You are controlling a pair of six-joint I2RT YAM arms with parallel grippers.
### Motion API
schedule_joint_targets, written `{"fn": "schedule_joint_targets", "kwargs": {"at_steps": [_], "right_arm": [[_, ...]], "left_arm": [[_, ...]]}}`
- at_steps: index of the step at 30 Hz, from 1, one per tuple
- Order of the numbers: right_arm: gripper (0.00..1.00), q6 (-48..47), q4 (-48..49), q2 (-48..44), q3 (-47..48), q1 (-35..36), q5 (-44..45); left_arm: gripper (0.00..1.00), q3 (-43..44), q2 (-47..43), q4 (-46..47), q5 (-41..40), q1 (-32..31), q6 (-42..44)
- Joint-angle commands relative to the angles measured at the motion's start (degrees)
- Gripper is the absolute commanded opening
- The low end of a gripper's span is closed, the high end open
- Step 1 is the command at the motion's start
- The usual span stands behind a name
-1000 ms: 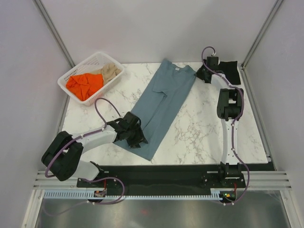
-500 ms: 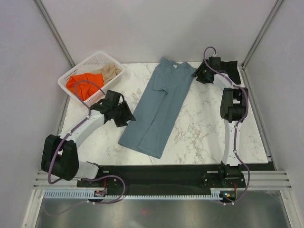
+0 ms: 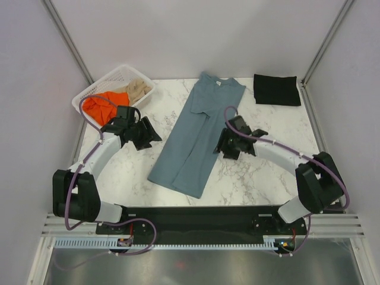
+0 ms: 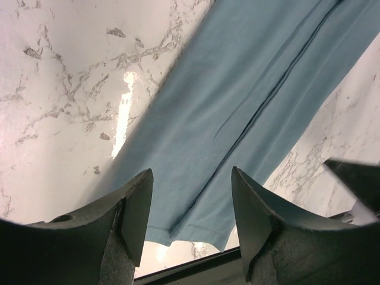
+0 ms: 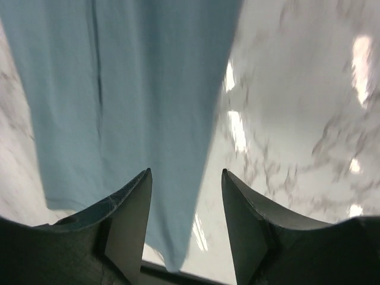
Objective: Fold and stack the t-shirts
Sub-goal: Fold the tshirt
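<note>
From above we see the white basket (image 3: 98, 83) at far left holding the orange t-shirt (image 3: 100, 110) and beige t-shirt (image 3: 138, 89); the wrist views miss them. The left gripper (image 3: 153, 136), jaws apart, hangs left of the slate blue-grey t-shirt (image 3: 196, 136), a long strip lying slantwise mid-table. The right gripper (image 3: 221, 146), jaws apart, hovers at its right edge, its wrist view blurred. The black t-shirt (image 3: 276, 89) lies folded far right. The table (image 3: 255, 178) is white marble and the walls are pale.

Right gripper (image 3: 224, 144) left the blue-grey t-shirt's upper right corner, now open beside the blue-grey t-shirt (image 3: 193, 139); left gripper (image 3: 152, 135) pulled off it toward the basket (image 3: 114, 72).
</note>
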Motion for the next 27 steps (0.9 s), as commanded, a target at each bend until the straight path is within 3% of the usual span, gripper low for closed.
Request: {"fn": "schedule_joint_targets", "kwargs": {"at_steps": [1,8,20,22,27], "right_arm": [[0.59,9.7,-3.1,-7.1,-6.7,6.6,6.6],[0.59,19.9,-4.1,-7.8,-9.3,25.4,13.6],[0.56,23.4,-7.8,3.2,-5.7,36.5,16.9],[0.47,23.2,-6.7,4.0,-5.7,37.4,16.6],[0.03,22.6,-9.4,2.0,-7.0,37.6,18.0]], "left_arm": [[0.63,0.1,0.3,3.0,4.2,0.7,1.3],[0.62,-1.5,0.8,4.9,5.9,1.0,1.6],[0.61,-3.4,-0.8,6.4,10.5,1.0,3.4],[0.62,-3.6,-1.5,6.3,10.6,1.0,3.5],[0.61,-4.7,-1.3,6.3,12.9,1.0,3.6]]}}
